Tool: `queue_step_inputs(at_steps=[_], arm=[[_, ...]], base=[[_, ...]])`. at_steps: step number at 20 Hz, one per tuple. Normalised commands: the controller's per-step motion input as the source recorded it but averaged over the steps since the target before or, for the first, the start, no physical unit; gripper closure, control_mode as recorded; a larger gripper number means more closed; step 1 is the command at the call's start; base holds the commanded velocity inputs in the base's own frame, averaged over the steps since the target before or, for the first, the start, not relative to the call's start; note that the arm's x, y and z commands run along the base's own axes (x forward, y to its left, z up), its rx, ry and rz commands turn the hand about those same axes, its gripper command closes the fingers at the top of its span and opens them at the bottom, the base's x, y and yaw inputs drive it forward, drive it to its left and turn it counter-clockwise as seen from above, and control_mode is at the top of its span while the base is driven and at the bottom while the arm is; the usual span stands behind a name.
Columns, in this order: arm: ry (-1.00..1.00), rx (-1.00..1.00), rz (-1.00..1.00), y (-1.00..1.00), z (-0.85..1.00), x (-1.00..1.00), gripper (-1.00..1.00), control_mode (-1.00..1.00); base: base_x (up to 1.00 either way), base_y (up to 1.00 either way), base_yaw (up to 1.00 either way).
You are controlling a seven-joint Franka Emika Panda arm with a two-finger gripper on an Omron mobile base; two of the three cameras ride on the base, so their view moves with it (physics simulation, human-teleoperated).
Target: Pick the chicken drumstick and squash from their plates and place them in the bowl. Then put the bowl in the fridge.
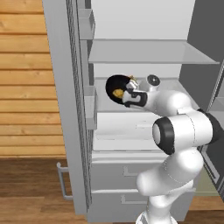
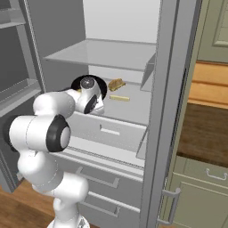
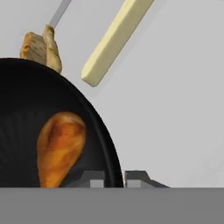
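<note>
Fridge (image 1: 70,131) is standing open, its white shelves showing, and the arm is reaching into it at mid height. The glossy black bowl (image 1: 114,86) is sitting at the level of the middle shelf (image 2: 129,107), above the grey drawers (image 2: 107,131), and it is appearing tilted toward the camera in the left base view. The fingers (image 3: 114,178) are pinching the bowl's rim, nearly closed, one dark tip inside the wall and one outside it in the hand view. Inside the bowl the chicken drumstick (image 3: 60,146) is lying with its rounded meaty end pointing away from the fingers; the squash cannot be told apart in the hand view, though a spot of yellow-orange is showing inside the bowl in the left base view. Beyond the bowl, on the same shelf, a pale yellow stick (image 3: 114,39) is lying flat and apart from the rim, and a tan-brown lump of food (image 3: 41,49) is sitting just beside the bowl's far edge. Whether the bowl's base is resting on the shelf cannot be told.
</note>
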Motion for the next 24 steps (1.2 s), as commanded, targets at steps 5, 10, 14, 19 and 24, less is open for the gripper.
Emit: queue_step_inputs(at_steps=[5, 10, 14, 19, 24], arm=[[-0.12, 0.01, 0.00, 0.02, 0.03, 0.02, -1.00, -1.00], [-0.19, 0.01, 0.00, 0.00, 0.41, -0.22, -1.00, -1.00], [-0.20, 0.00, 0.00, 0.00, 0.48, -0.76, -1.00, -1.00], [-0.01, 0.00, 0.00, 0.00, 0.47, -1.00, -1.00, -1.00], [0.27, 0.00, 0.00, 0.00, 0.84, -0.99, -1.00, -1.00]], base=[[0.00, 0.00, 0.00], [0.00, 0.00, 0.00], [0.00, 0.00, 0.00], [0.00, 0.00, 0.00], [0.00, 0.00, 0.00]])
